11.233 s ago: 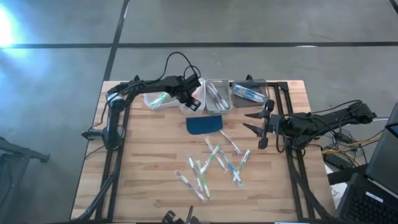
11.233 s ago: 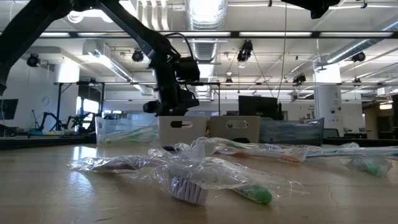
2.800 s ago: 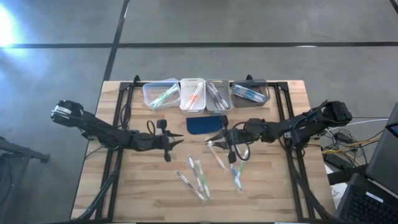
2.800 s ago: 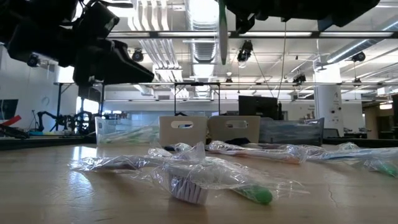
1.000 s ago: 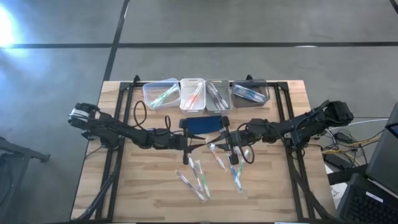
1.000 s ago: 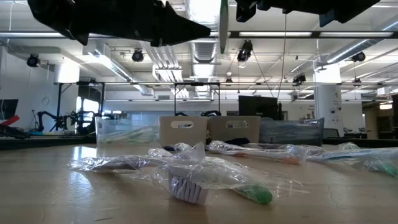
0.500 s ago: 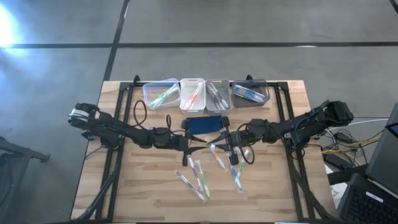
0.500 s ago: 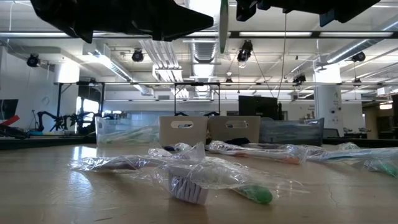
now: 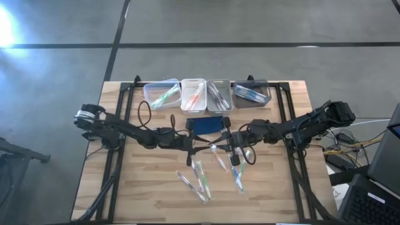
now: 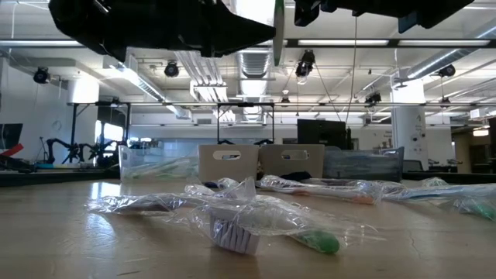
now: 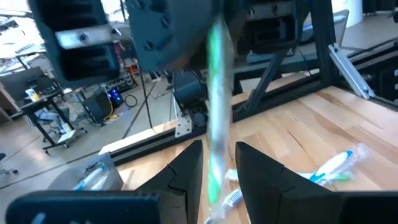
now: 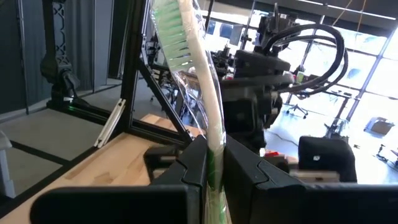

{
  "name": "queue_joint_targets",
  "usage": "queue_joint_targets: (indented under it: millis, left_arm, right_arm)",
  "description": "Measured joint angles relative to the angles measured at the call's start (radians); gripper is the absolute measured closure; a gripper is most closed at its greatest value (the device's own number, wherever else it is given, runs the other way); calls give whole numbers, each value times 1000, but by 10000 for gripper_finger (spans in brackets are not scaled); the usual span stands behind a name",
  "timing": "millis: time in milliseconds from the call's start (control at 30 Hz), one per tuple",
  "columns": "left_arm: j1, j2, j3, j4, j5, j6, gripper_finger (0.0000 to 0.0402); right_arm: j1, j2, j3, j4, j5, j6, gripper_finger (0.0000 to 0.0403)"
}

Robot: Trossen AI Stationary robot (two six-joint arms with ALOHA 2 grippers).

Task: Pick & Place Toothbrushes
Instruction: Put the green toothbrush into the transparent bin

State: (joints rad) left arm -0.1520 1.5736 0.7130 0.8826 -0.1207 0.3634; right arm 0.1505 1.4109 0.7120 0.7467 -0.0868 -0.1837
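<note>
Toothbrush (image 12: 198, 74), green-and-white and plastic-wrapped, stands upright, clamped in the right gripper (image 12: 214, 163) above mid-surface (image 9: 144, 187). Left gripper (image 11: 217, 163) faces it, fingers (image 11: 186, 165) partly spread either side of the brush, contact unclear. Other toothbrushes (image 9: 200, 178) lie loose below.

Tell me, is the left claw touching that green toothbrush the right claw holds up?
Apart. The left wrist view shows the green toothbrush standing between the left gripper's open fingers, with gaps on both sides.
</note>
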Motion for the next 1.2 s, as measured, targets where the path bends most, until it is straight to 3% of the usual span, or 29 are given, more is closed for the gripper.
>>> queue_joint_targets:
  millis: [467, 800, 1200]
  left_arm:
    - [0, 86, 85, -4, 1, 33, 305]
    - [0, 86, 85, -8, -1, 28, 369]
    - [0, 85, 85, -11, 3, -22, 365]
  right_arm:
    - [5, 0, 0, -8, 0, 0, 374]
    - [5, 0, -1, -10, 1, 0, 374]
    - [5, 0, -2, -10, 0, 1, 374]
